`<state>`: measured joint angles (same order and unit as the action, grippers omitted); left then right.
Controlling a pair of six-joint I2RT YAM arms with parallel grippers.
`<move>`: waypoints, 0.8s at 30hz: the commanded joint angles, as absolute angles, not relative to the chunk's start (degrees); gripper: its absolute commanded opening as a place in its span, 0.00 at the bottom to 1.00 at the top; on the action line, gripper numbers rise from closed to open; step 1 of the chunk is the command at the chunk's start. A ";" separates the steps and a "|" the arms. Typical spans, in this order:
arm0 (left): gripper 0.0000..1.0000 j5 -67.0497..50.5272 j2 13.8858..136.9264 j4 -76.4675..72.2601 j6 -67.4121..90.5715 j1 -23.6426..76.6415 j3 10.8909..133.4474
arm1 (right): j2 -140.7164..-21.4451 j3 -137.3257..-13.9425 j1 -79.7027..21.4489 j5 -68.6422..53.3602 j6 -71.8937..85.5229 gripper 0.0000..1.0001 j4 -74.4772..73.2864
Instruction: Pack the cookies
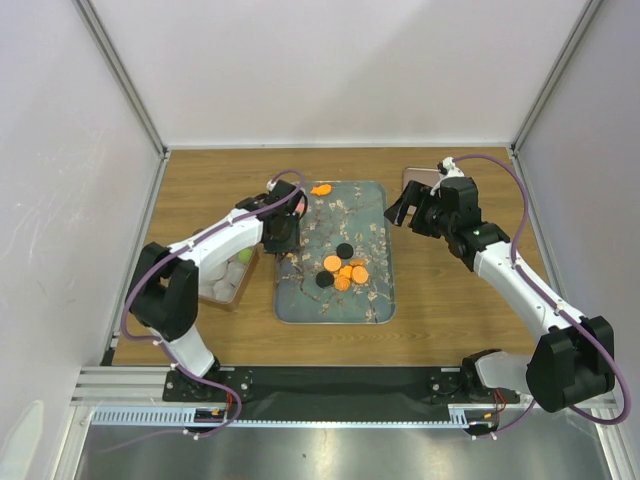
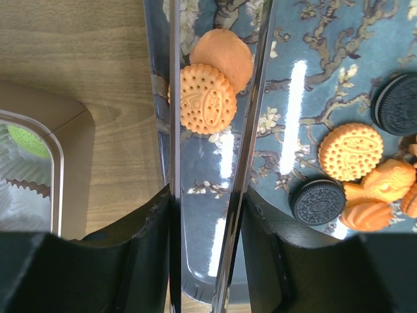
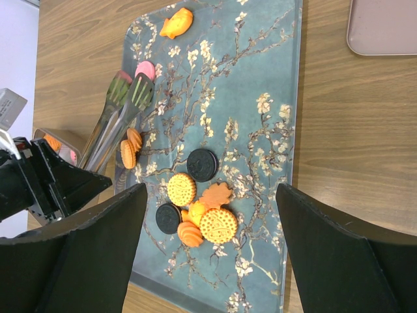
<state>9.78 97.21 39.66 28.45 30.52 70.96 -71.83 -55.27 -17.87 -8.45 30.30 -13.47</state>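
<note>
The cookies lie on the floral grey tray (image 1: 375, 300). A cluster of orange and black ones (image 1: 345, 272) sits mid-tray and shows in the right wrist view (image 3: 202, 212). An irregular orange piece (image 1: 321, 189) lies at the tray's far edge. A pink cookie (image 3: 144, 68) lies by the tong tips. My left gripper (image 1: 283, 232) is shut on metal tongs (image 2: 254, 98) over the tray's left side. Two orange cookies (image 2: 205, 98) show between the tong arms; I cannot tell whether they are pinched. My right gripper (image 1: 405, 212) is open and empty above the tray's far right corner.
A brown box (image 1: 228, 280) with paper cups stands left of the tray; its corner shows in the left wrist view (image 2: 71, 130). A pinkish flat lid (image 1: 420, 177) lies behind my right gripper, also in the right wrist view (image 3: 384, 26). White walls enclose the table.
</note>
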 commanded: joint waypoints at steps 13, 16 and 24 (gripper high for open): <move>0.44 7.73 92.99 41.40 28.04 30.76 74.18 | -71.46 -56.51 -17.75 -8.61 29.62 0.87 -12.48; 0.43 8.00 92.99 41.92 27.60 30.67 74.62 | -71.54 -56.51 -17.75 -8.61 29.71 0.87 -12.48; 0.39 8.70 92.73 43.50 26.28 30.59 76.38 | -71.63 -56.60 -17.67 -8.70 29.79 0.87 -12.48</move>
<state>8.56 95.85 43.07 27.83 30.52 73.34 -71.81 -55.27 -17.87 -8.45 30.30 -13.47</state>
